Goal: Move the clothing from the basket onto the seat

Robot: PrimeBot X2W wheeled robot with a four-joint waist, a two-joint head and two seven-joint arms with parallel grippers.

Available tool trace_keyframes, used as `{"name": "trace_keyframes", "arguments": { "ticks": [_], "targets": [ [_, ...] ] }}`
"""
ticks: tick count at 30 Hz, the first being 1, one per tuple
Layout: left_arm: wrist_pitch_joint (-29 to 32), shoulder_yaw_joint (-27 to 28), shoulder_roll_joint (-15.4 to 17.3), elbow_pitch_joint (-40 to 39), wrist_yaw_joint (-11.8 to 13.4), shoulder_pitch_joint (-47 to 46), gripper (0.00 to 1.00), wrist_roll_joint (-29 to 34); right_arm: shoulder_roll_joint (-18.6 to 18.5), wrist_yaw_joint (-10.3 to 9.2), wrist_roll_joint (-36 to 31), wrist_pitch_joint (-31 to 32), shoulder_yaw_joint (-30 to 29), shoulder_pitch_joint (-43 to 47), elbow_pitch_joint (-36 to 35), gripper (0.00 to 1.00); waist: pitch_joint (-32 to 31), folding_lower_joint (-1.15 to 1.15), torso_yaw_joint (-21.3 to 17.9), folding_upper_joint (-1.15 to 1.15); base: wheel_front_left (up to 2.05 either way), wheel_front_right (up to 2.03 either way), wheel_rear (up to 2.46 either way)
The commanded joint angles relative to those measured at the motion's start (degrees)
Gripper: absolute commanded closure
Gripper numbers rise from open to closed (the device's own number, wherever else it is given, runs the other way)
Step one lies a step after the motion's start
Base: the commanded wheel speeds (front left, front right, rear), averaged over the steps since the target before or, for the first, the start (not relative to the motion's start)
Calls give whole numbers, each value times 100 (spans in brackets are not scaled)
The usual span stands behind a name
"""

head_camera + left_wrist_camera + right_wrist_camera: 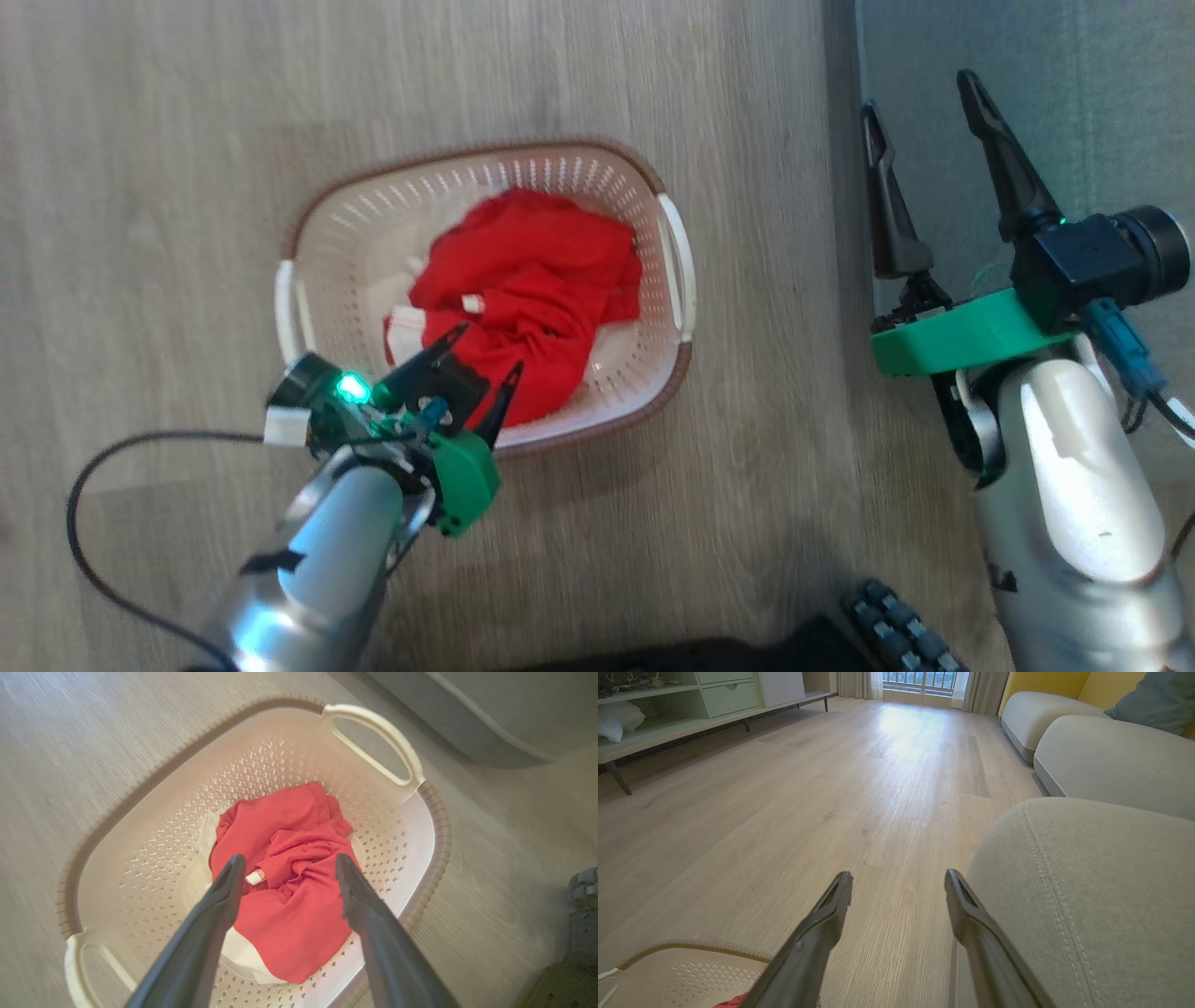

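Red clothing (527, 289) with white trim lies bunched in the cream basket (359, 215) on the wooden floor. My left gripper (488, 347) hangs open over the basket's near side, its fingers spread above the red clothing (285, 891) with nothing between them. The basket (154, 826) shows its perforated walls and a white handle (373, 742). My right gripper (920, 93) is open and empty, raised beside the edge of the grey seat (1027, 112). In the right wrist view the right gripper (899, 879) points along the floor with the seat (1101, 896) to its right.
A low green-white cabinet (691, 704) stands along the far left wall. More grey sofa cushions (1111, 756) and a blue-grey pillow (1153, 697) lie beyond the seat. A black cable (103, 485) trails from the left arm. A dark base part (887, 635) sits at the bottom edge.
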Motion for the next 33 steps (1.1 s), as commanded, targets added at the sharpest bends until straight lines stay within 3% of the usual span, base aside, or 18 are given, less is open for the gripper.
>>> {"name": "trace_keyframes", "arguments": {
  "ticks": [1,12,21,33],
  "targets": [
    [-72,40,137,-24,-26,-127,0,86,66,-1,27,-51,149,10,-239,0,423,-2,-194,0,0,0,0],
    [-72,-853,383,1357,-303,-1352,0,474,67,-1,124,-51,428,-54,-690,0,1313,-2,-457,0,0,0,0],
    [166,-1164,248,2963,-222,-2419,0,656,67,-1,186,-51,597,-140,-863,0,1823,-2,-580,0,0,0,0],
    [712,-1350,180,3260,-392,-2749,0,454,67,-1,194,-51,727,-235,-880,0,2111,-2,-686,0,0,0,0]
  ]
}}
